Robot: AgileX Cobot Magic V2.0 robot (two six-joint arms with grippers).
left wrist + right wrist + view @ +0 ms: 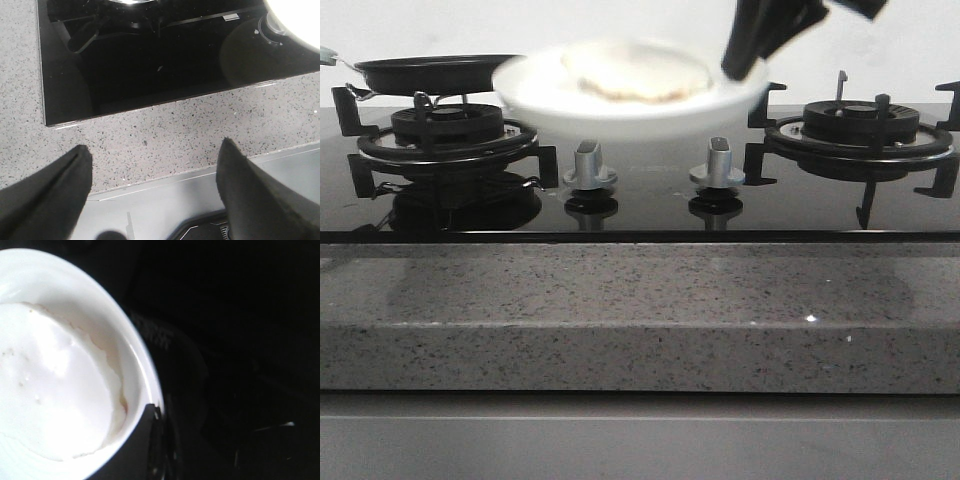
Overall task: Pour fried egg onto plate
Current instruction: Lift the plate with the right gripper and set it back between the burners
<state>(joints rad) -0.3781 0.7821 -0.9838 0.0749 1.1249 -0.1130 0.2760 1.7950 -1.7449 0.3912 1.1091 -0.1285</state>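
Note:
The white plate hangs blurred above the middle of the hob, and the fried egg lies flat on it, pale with browned edges. My right gripper is shut on the plate's right rim. In the right wrist view the egg fills the plate, and one dark finger lies over the rim. My left gripper is open and holds nothing, above the speckled counter's front edge. A corner of the plate shows there. The yolk is not visible.
A black frying pan rests on the left burner. A second burner stands at the right, and two silver knobs sit on the black glass hob. A grey stone counter runs in front.

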